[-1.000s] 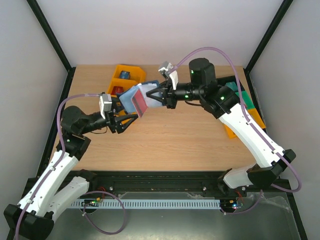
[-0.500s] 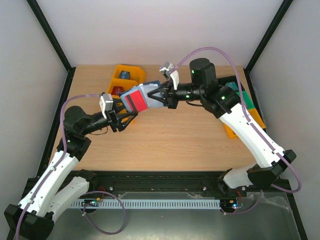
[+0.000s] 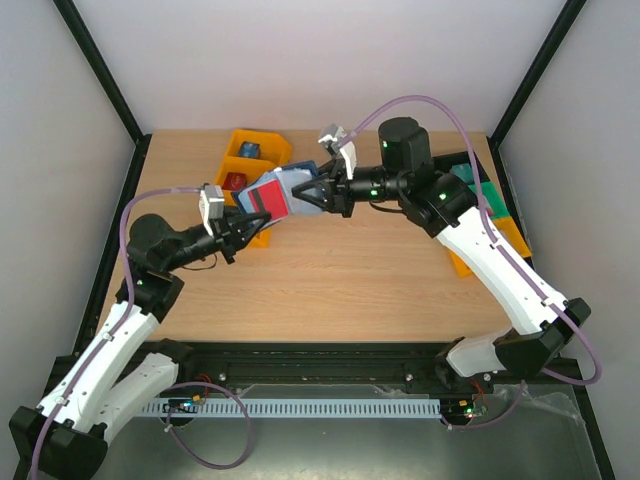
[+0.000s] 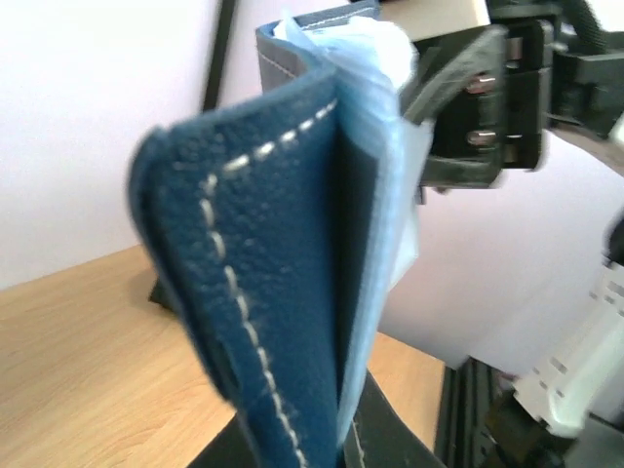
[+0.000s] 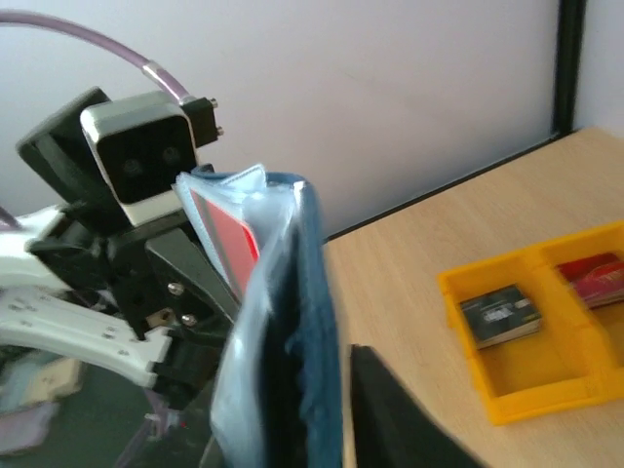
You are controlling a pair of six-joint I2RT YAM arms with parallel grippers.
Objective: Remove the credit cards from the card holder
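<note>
As left pincer [image 3: 252, 219] and right pincer [image 3: 312, 191] clamp the card holder [image 4: 273, 244], red card [image 3: 268, 200] peeks.

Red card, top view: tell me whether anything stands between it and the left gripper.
Nothing visible does. The left gripper is shut right against the red card, which shows in the card holder raised between both arms. Whether it pinches card or cover, I cannot tell.

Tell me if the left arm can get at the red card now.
Probably yes: the left pincer is shut at the near edge of the red card, nothing between them, while the right pincer sits at the far side of the card holder.
</note>
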